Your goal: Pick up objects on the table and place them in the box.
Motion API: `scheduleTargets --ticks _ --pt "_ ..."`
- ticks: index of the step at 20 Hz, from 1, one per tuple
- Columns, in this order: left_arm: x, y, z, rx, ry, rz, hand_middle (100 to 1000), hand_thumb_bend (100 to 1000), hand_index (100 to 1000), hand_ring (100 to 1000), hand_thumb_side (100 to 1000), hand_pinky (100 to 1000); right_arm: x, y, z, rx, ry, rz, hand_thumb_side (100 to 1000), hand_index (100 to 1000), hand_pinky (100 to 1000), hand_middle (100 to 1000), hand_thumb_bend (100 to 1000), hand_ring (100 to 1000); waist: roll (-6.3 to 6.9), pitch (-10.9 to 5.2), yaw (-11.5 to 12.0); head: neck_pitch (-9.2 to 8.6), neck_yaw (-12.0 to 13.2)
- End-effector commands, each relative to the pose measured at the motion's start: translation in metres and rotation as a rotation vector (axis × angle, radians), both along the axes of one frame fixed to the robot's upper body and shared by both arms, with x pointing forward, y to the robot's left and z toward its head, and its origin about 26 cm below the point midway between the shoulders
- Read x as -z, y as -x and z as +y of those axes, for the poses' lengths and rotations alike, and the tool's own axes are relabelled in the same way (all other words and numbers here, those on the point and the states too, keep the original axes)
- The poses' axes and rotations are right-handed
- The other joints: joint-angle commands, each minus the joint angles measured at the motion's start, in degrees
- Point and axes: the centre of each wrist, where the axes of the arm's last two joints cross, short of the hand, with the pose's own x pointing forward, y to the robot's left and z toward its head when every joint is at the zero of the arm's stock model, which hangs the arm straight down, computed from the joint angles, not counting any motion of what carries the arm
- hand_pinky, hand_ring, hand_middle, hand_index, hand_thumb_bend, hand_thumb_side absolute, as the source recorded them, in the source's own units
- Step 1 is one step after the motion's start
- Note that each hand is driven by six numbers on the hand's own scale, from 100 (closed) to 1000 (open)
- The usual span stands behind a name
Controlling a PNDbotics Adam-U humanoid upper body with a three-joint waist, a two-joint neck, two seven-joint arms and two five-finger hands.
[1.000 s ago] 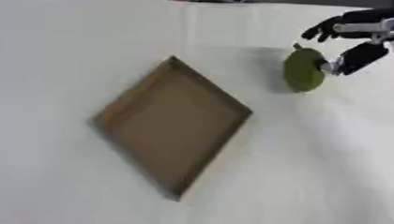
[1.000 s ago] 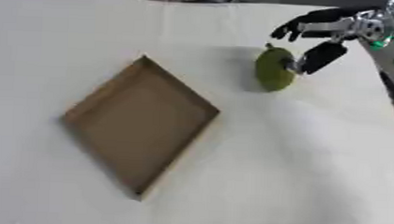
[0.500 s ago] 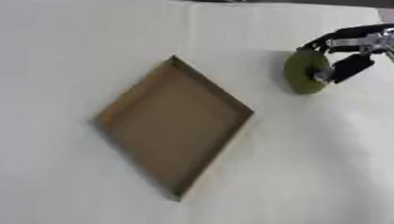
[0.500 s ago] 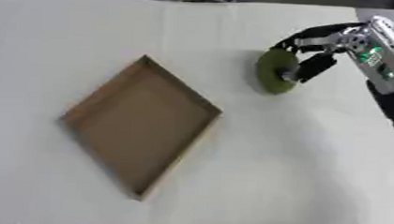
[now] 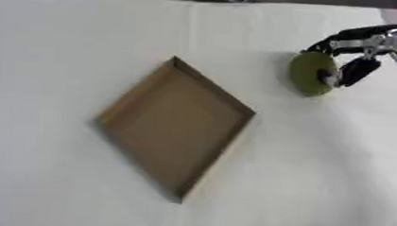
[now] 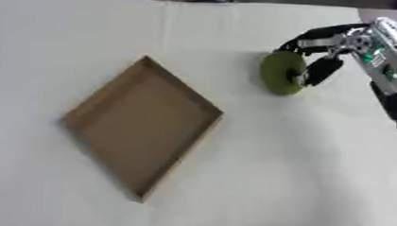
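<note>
A round olive-green fruit sits at the right of the white table. My right hand [image 6: 336, 44] comes in from the right and its fingers curl round the fruit, the thumb [image 6: 321, 72] against its right face and fingers over its top. A shallow brown cardboard box [image 5: 175, 126] lies turned like a diamond in the middle of the table, with nothing inside it. The fruit is well to the right of the box. My left hand shows in neither view.
The white table cloth [image 5: 63, 44] spreads all round the box. The table's far edge runs along the top, with dark shapes beyond it. My right forearm [image 6: 389, 69] fills the right border.
My right hand has closed in on the green fruit, thumb and fingers now wrapped round it. The fruit has shifted slightly towards the right. The box has not moved.
</note>
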Motion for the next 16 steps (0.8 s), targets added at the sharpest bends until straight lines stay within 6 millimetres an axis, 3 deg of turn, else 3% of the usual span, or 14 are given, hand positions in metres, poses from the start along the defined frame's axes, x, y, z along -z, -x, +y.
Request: scheduleTargets --ticks 1,9,10,11,16 --pt "-0.01 0.003 0.001 -0.003 -0.021 -0.026 655 100 816 707 619 692 -0.018 0.012 -0.001 -0.002 -0.035 -0.127 123 722 814 639 100 743 0.09 -1.0 -0.1 -0.68 0.2" --pt "-0.01 0.003 0.001 -0.007 -0.018 -0.028 655 100 816 707 619 691 -0.026 0.029 0.008 -0.003 -0.149 -0.37 100 569 762 481 100 597 -0.1 -1.09 -0.2 -0.71 0.4" --pt "-0.01 0.003 0.001 -0.007 -0.018 -0.027 655 100 816 706 619 691 -0.029 0.032 0.011 -0.011 -0.158 -0.397 151 545 757 458 100 581 -0.11 -1.09 -0.3 -0.69 0.4" --pt "-0.01 0.003 0.001 -0.007 -0.018 -0.027 655 100 816 706 618 691 -0.033 0.035 0.014 -0.021 -0.166 -0.426 100 528 754 440 100 567 -0.12 -1.08 -0.3 -0.68 0.5" --pt "-0.01 0.004 0.002 -0.009 -0.017 -0.027 654 100 816 706 618 691 -0.06 0.056 0.04 -0.121 -0.169 -0.58 100 515 751 424 100 548 -0.15 -1.15 -0.4 -0.52 0.5"
